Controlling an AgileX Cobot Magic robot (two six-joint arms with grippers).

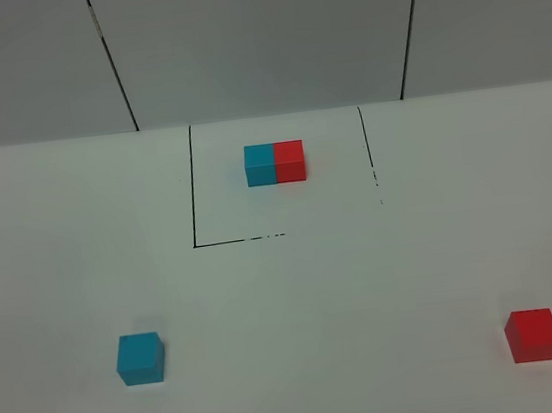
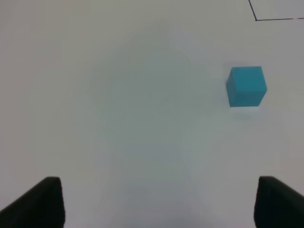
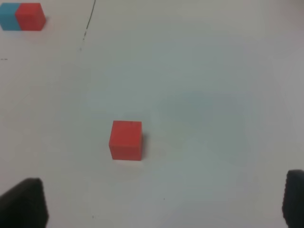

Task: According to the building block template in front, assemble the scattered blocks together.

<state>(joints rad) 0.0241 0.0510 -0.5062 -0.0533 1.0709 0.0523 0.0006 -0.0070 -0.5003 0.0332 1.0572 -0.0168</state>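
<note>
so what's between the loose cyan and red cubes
Nothing: only bare white table between the cyan cube and red cube, seen in the exterior high view.

Left pincer [image 2: 160, 202] cropped to fingertips, right pincer [image 3: 159, 202] likewise, template [image 3: 23, 16] clipped

You see the template [image 1: 275, 162] inside the black outline [image 1: 192, 187], cyan cube [image 1: 140, 358] front left, red cube [image 1: 533, 334] front right, well apart.

Bright, even light throws only faint soft shadows; wrist views look slightly blurred
</note>
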